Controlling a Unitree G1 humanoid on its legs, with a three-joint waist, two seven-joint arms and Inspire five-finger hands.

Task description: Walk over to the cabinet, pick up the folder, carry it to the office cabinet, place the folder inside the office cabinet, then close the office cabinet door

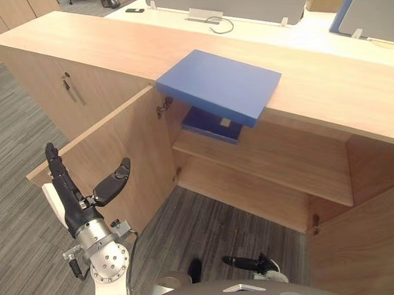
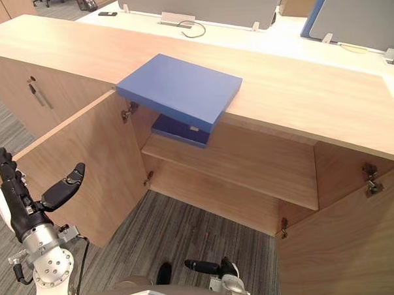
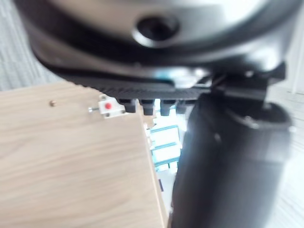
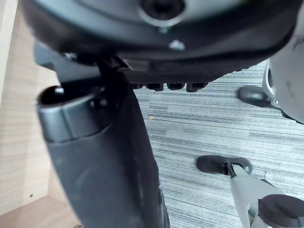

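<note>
Grey carpet (image 1: 207, 219), open office cabinet (image 1: 81, 48); blue folder (image 1: 220, 84) overhangs its top (a second folder (image 1: 209, 124) sits shelved inside); left hand (image 1: 72, 199) spread beside the door (image 1: 119, 157).

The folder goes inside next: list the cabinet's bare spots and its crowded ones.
Free: upper shelf right of the dark blue item; the bottom shelf. Crowded: the upper shelf's left end, under the overhanging blue folder and beside the open left door, where the left hand hovers.

No legible text, number or brand noted; small pale tag (image 1: 226, 122) on blue folder (image 1: 205, 121) lying on upper shelf (image 1: 269, 159) of open cabinet (image 1: 101, 50) too small to read
</note>
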